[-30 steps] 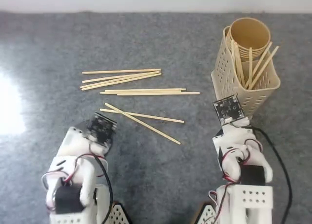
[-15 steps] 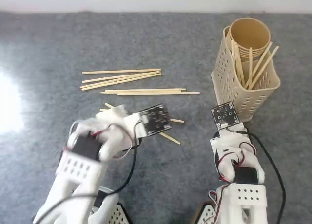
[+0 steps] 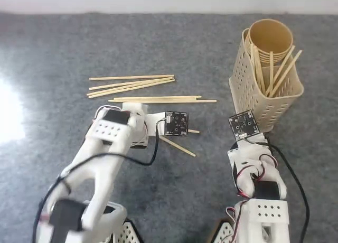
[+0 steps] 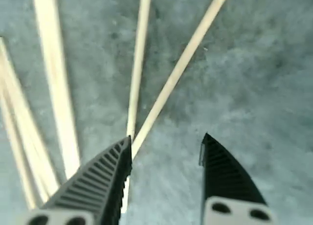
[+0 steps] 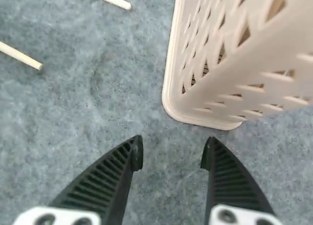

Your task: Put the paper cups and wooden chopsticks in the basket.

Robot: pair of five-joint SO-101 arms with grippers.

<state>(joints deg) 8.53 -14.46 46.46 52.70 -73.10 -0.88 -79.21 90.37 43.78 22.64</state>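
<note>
The left arm (image 3: 105, 148) has swung out from its folded pose and now hangs over the crossed pair (image 3: 177, 146); the right arm (image 3: 259, 174) has barely shifted. The bench (image 3: 47, 47) offers open room all around. The basket (image 3: 264, 97) stands far right, already holding a cup (image 3: 270, 34) and slanting sticks that crowd its rim. More sticks (image 3: 169, 99) lie mid-bench, well apart from it. The step looks like a pick-up: the left hand (image 4: 166, 139), spread, must drop and close on one stick. The right hand (image 5: 172, 144), spread and empty, sits just beside the basket's base.
</note>
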